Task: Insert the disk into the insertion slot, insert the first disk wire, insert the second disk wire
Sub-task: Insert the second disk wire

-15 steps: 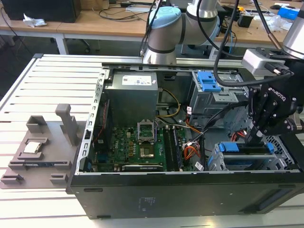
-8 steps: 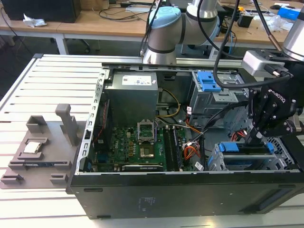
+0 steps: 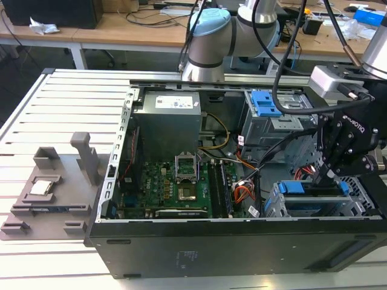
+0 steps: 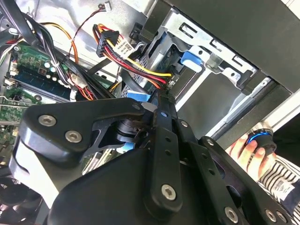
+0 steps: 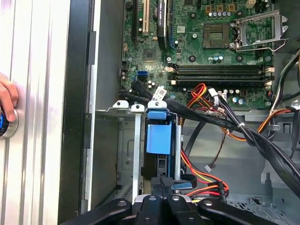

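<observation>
Looking into the open computer case (image 3: 242, 241) in the exterior view, you have one arm, and its gripper (image 3: 321, 177) hangs over the drive cage at the case's corner on the exterior view's right. One disk (image 3: 314, 188) in its bright blue caddy sits down inside the insertion slot (image 3: 275, 205) of that silvery cage, with the gripper's fingertips right at its upper edge. In the first wrist view the disk (image 5: 158, 138) shows its blue caddy face standing between the cage's metal rails, and the black fingers (image 5: 165, 185) come together at its near end; whether they pinch anything there I cannot tell, since the tips blend into the dark gap beside the caddy. You can count one bundle of red, yellow and black wires (image 5: 204, 177) running just beside the disk, and in the second wrist view one black connector (image 4: 104, 41) on such a bundle lies loose above the cage, apart from the disk. One green motherboard (image 3: 181, 181) lies in the middle of the case, beyond the cage. One person's hand (image 4: 247, 152) rests on a round blue-ringed knob (image 4: 260, 138) outside the case wall. A second blue latch (image 3: 265, 104) sits on the bigger grey bay, further back from the cage.
</observation>
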You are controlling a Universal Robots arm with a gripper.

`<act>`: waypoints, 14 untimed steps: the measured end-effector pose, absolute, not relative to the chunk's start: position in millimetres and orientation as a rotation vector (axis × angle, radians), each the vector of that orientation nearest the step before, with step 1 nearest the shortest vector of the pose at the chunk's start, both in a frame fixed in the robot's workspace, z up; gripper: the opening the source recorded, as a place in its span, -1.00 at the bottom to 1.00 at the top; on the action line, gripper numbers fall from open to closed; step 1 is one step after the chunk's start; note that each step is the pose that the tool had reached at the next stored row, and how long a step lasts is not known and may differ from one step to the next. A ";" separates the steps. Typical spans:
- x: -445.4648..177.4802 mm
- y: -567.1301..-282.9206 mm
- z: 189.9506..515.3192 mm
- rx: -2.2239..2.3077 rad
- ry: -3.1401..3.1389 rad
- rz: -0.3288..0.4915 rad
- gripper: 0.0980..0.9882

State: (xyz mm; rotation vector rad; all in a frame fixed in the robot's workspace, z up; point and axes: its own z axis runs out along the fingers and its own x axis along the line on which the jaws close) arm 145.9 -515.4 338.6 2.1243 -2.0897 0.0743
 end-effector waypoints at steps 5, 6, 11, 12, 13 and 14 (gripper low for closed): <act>141.4 -515.5 338.5 2.124 -2.090 0.074 -0.98; 141.2 -515.4 338.5 2.125 -2.089 0.074 -0.98; 137.7 -515.5 338.2 2.124 -2.090 0.074 -0.98; 137.7 -515.5 338.3 2.124 -2.090 0.074 -0.98; 137.7 -515.4 338.3 2.124 -2.090 0.074 -0.98; 137.7 -515.4 338.4 2.124 -2.090 0.074 -0.98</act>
